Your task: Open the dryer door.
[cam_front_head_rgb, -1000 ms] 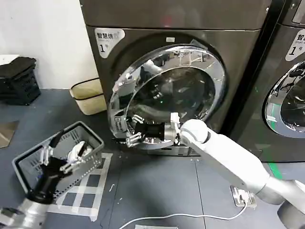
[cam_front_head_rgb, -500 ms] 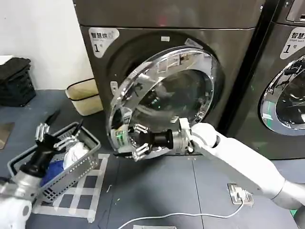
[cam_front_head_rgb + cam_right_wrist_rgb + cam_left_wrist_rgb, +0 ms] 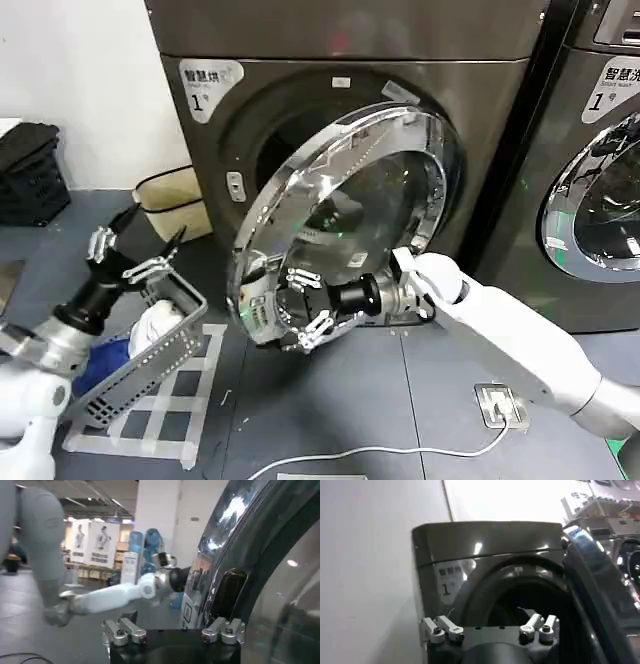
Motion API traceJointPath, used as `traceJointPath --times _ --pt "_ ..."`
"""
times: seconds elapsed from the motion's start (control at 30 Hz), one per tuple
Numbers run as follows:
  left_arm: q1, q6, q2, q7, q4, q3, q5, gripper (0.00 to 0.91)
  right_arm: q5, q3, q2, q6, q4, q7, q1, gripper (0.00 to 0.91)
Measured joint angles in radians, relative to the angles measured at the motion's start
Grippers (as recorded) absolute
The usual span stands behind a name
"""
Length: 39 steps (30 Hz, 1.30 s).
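Two arms are in view. The right gripper (image 3: 300,307) sits at the lower left rim of the dryer door (image 3: 345,215), its jaws spread open, with the chrome ring just ahead of them; whether a finger touches the ring cannot be told. That door hangs partly open, swung out from the dryer (image 3: 350,60), with the dark round opening showing beyond its upper left edge. The left gripper (image 3: 135,255) hovers well apart from the door, jaws open and holding nothing, directly above the grey basket (image 3: 165,335) on the floor, which holds white and blue laundry.
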<state>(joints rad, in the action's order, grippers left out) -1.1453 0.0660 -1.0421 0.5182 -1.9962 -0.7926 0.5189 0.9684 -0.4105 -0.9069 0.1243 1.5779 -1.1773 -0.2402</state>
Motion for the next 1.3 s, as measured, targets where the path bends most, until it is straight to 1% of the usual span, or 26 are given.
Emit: traceJointPath --times 0.17,0.37,0.57,0.93,1.3 --pt "0.028 -0.007 0.005 0.008 0.012 0.034 -0.004 0.907 -0.004 0.019 0.006 0.000 -0.006 -0.029 -0.006 0.907" --pt "0.066 -0.013 0.009 0.018 0.028 0.084 -0.010 0.907 -0.032 0.054 0.012 -0.003 -0.016 -0.041 -0.021 0.907" --pt "0.103 -0.017 0.011 0.031 0.048 0.135 -0.019 0.907 -0.041 0.089 0.022 -0.011 -0.023 -0.069 -0.038 0.907" --pt "0.182 -0.019 0.001 0.041 0.094 0.226 -0.030 0.907 -0.046 0.167 0.068 -0.014 -0.014 -0.086 -0.077 0.907" --pt "0.237 -0.017 -0.003 0.046 0.132 0.288 -0.030 0.907 -0.049 0.232 0.119 -0.016 0.004 -0.085 -0.126 0.907"
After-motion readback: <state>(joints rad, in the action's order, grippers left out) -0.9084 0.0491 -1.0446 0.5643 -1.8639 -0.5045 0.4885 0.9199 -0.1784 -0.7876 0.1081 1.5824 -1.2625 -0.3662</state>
